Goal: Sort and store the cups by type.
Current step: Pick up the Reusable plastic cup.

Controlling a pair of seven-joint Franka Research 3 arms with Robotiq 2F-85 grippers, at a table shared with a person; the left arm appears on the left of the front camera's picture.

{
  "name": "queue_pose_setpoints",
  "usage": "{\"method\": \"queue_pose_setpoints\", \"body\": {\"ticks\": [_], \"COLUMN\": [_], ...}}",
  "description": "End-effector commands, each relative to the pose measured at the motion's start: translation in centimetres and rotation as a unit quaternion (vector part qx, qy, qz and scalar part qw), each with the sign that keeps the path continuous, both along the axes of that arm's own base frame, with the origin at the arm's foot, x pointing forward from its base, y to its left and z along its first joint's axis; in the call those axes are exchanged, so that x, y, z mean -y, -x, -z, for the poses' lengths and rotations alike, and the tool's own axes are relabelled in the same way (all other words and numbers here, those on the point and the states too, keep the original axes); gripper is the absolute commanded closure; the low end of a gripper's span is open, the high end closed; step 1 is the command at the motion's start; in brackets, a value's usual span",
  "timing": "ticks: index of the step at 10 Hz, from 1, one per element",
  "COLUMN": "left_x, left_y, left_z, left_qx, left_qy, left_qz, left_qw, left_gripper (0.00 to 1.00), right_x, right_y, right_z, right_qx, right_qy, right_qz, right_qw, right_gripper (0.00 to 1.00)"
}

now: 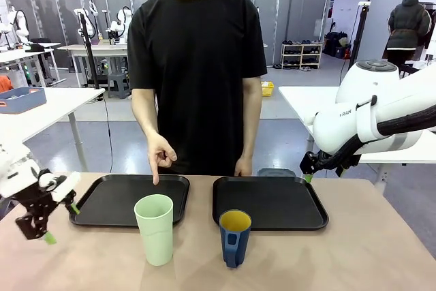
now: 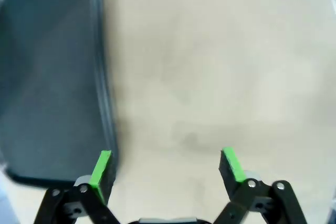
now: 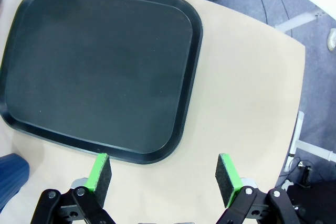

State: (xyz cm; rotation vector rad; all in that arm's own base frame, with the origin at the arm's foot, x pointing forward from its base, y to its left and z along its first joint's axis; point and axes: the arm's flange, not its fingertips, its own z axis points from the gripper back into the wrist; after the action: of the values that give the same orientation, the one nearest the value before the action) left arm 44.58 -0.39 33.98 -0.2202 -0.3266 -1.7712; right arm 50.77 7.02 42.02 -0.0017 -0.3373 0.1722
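Cups for sorting stand side by side, apart, near the robot's edge of the table (image 1: 381, 250) in the front view: a tall pale-green tumbler (image 1: 154, 228), plain, handleless and upright, just in front of the left tray (image 1: 102, 202), and a shorter dark-blue mug (image 1: 234, 238) with a yellow inside, its handle turned toward the camera, just in front of the right tray (image 1: 279, 202). Both black trays lie bare. A person in a black T-shirt stands at the far side, one hand (image 1: 161, 157) pointing a finger down at the far edge of the left tray, the other hand (image 1: 242, 166) resting behind the right tray. The left gripper (image 1: 60, 223) hangs tilted at the table's left edge, beside the left tray, fingers spread and holding nothing. The white right arm (image 1: 381, 120) reaches in past the right tray's far corner; the letters "RAN" can be read on its casing. From the left wrist, the picture is blurred: green pads held wide apart over bare tabletop, one pad near the dark tray's rim (image 2: 107, 129). From the right wrist, the right gripper (image 3: 164, 169) is likewise spread wide and holds nothing, above the near rim of the right tray and the bare table beside it; a sliver of the blue mug shows at the bottom left corner, and grey floor lies beyond the table's edge.
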Motion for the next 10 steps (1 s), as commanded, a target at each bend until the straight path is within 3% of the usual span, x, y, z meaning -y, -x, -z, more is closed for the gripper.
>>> {"method": "queue_pose_setpoints", "body": {"ticks": [1, 3, 4, 5, 7, 10], "left_x": [-1.0, -0.1, -0.1, 0.4, 3.0, 6.5], "left_y": [-0.4, -1.8, -2.3, -2.9, -3.1, -3.0], "left_z": [-0.2, 2.0, 2.8, 3.2, 4.2, 4.8], "left_qx": [-0.090, -0.055, -0.007, 0.018, 0.013, -0.034], "left_qy": [0.060, 0.170, 0.215, 0.283, 0.329, 0.385], "left_qz": [0.048, 0.013, -0.002, -0.019, -0.019, 0.000], "left_qw": [0.993, 0.984, 0.977, 0.959, 0.944, 0.922], "left_gripper": [0.00, 0.00, 0.00, 0.00, 0.00, 0.00], "right_x": [0.0, 0.0, 0.0, 0.0, 0.0, 0.0], "right_y": [0.0, 0.0, 0.0, 0.0, 0.0, 0.0], "right_z": [0.1, 0.1, 0.1, 0.1, 0.1, 0.1], "right_qx": [0.003, 0.003, 0.003, 0.003, 0.003, 0.003], "right_qy": [0.002, 0.002, 0.002, 0.002, 0.002, 0.002], "right_qz": [-0.002, -0.002, -0.002, -0.002, -0.002, -0.002], "right_qw": [1.000, 1.000, 1.000, 1.000, 1.000, 1.000], "right_gripper": [0.00, 0.00, 0.00, 0.00, 0.00, 0.00]}}
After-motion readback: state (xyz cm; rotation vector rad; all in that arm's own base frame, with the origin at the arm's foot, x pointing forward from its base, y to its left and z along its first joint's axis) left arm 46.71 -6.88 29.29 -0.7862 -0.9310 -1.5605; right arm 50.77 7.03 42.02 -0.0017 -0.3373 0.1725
